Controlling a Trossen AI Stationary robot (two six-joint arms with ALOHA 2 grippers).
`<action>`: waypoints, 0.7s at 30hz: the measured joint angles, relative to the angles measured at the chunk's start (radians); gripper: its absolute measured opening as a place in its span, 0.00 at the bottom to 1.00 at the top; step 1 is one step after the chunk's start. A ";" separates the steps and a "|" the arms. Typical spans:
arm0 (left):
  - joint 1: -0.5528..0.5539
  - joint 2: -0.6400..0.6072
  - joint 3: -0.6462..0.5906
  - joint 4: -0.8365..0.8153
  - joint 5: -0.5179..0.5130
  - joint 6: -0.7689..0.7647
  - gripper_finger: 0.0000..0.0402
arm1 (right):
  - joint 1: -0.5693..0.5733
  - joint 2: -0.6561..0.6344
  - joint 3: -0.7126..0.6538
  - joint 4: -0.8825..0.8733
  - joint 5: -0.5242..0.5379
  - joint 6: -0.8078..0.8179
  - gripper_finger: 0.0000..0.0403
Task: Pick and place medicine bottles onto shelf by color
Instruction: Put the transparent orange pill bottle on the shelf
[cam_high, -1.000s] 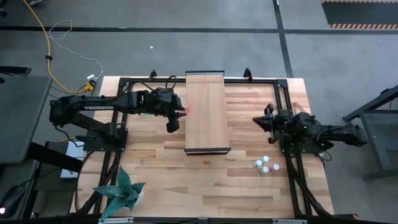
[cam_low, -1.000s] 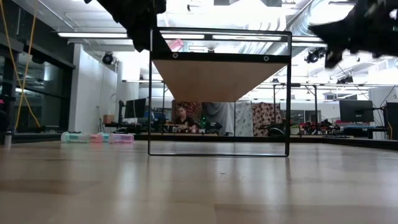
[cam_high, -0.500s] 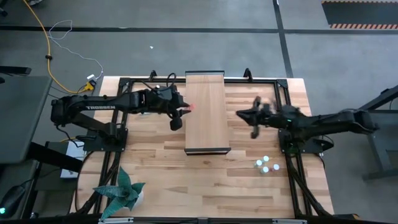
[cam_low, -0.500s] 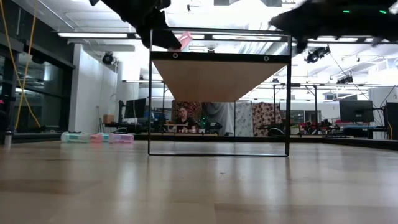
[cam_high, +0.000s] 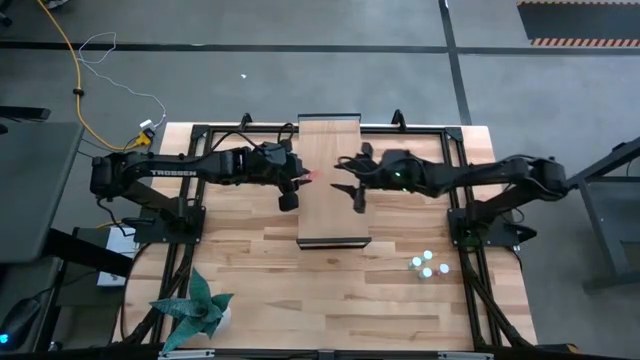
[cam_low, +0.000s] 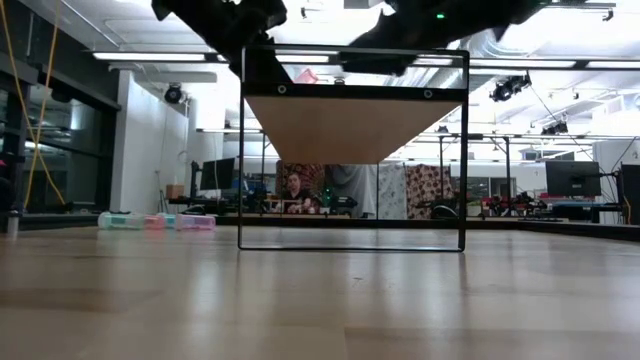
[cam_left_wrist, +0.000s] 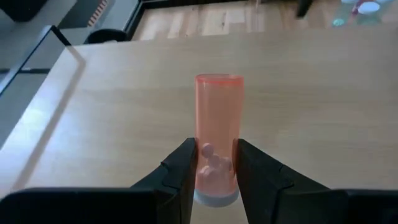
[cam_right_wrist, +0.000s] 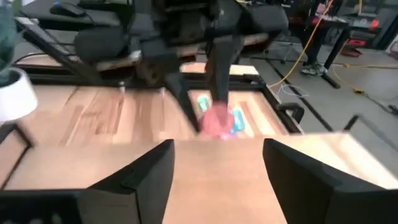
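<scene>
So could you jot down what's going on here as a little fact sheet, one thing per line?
Left end effector: shut on a pink bottle, at the shelf's left edge
Pink bottle: translucent, small pills inside, white cap at the finger end
Right end effector: open, holding nothing, over the shelf
Shelf: raised light-wood board on a dark frame, mid-table
Loose bottles: small cluster on the table, near the right arm's base
Also on the table: a plant at the near-left corner

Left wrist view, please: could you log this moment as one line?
left end effector: shut on translucent pink vial, over pale wooden shelf | right end effector: open, over shelf, facing vial
</scene>
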 joint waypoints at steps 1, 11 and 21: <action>0.000 0.000 0.000 0.000 0.000 0.007 0.22 | -0.006 0.021 0.022 0.000 -0.007 -0.012 0.59; -0.020 0.000 0.000 0.027 -0.053 0.053 0.22 | -0.038 0.175 0.197 -0.113 -0.129 -0.023 0.59; -0.024 0.000 0.000 0.028 -0.057 0.053 0.22 | -0.038 0.195 0.216 -0.113 -0.125 -0.015 0.58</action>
